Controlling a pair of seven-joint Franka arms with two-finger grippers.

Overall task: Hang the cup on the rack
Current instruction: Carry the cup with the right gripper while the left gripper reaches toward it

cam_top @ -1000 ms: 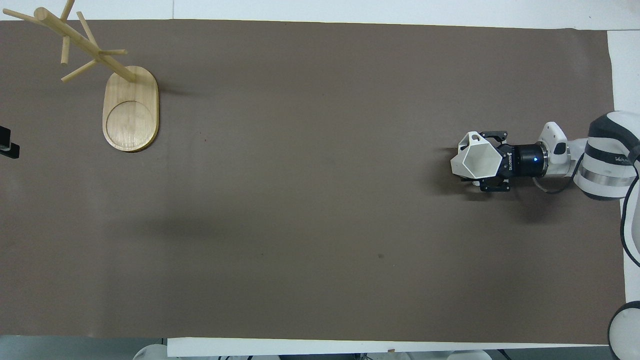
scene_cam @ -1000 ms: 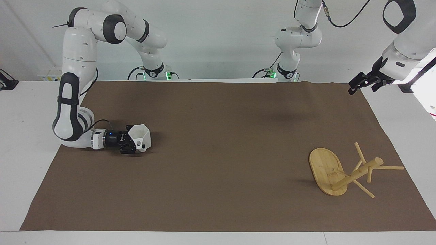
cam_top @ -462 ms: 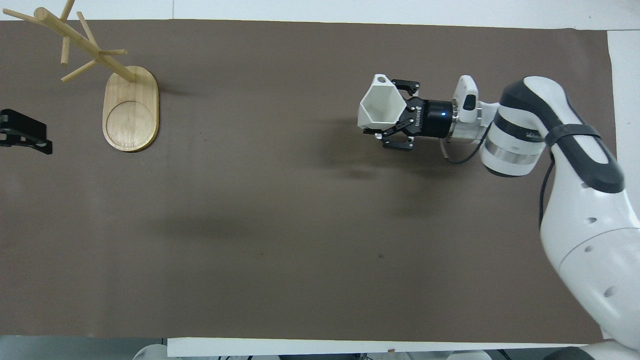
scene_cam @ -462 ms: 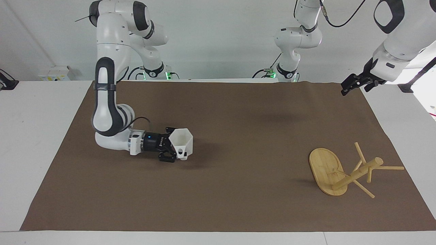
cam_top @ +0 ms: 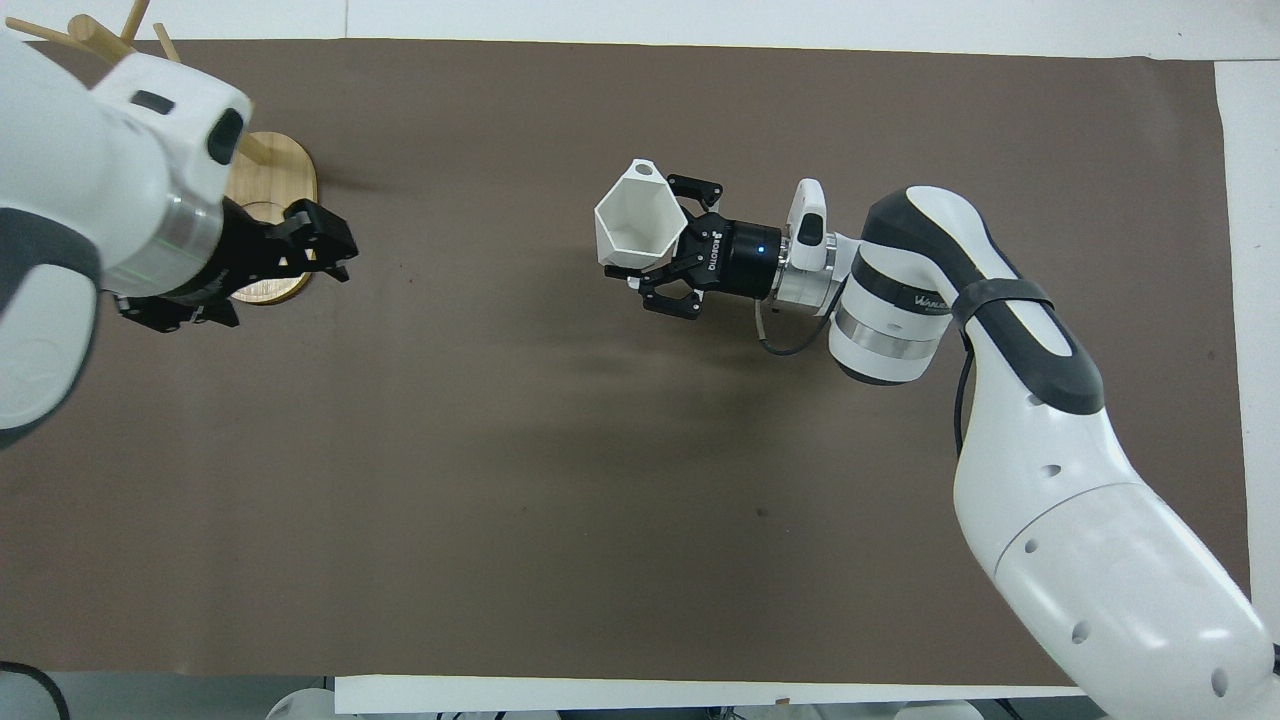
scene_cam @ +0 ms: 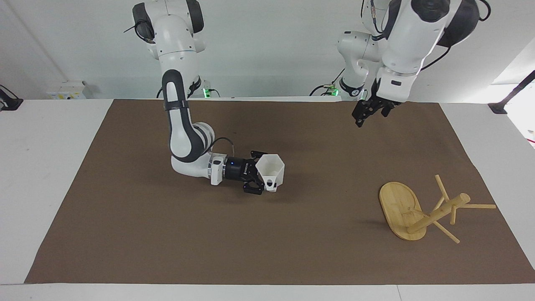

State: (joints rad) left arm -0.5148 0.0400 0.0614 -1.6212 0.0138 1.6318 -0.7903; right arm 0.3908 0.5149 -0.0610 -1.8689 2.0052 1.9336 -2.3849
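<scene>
Over mid-mat, right gripper (scene_cam: 262,180) clasping cup (scene_cam: 271,169), rack (scene_cam: 422,209) well apart

white cup (scene_cam: 271,169), light bamboo rack (scene_cam: 411,211), brown mat (scene_cam: 267,234)

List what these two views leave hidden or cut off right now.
- Overhead view: the left arm's wrist covers most of the rack; one of its pegs also runs off the picture's edge.
- Both views: the right gripper hides the part of the cup wall that it grips.
</scene>
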